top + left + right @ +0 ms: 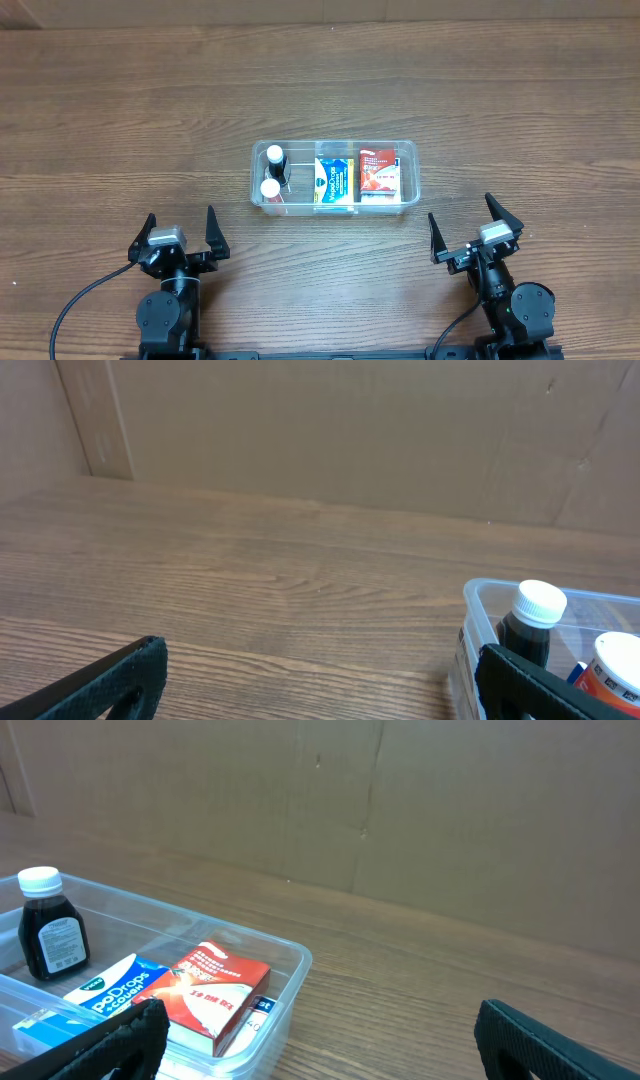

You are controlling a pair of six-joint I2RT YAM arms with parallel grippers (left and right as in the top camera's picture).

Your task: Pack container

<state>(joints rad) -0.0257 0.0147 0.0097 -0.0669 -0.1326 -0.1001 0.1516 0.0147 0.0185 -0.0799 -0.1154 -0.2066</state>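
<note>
The left gripper (180, 215) is raised above the near edge of the table (300, 80), its two black fingers spread wide apart with only wood between them. The right gripper (461, 208) is also wide open and clamps nothing.

The container (335, 144) lies ahead of both, in the gap between them. It is forward and to the right of the left gripper, forward and to the left of the right one, and touches neither. From the left wrist its rounded corner shows just past the right-hand finger. From the right wrist its near corner sits past the left-hand finger.

Inside it, at the end nearer the left gripper, a dark bottle and an orange-red bottle with white caps stand upright, the far bottle (275, 158) just behind the near bottle (270, 187). A blue box (335, 180) lies flat in the middle. A red box (378, 170) lies flat beside it, at the end nearer the right gripper.

Beyond the container the table runs on to a cardboard wall (450, 810).
</note>
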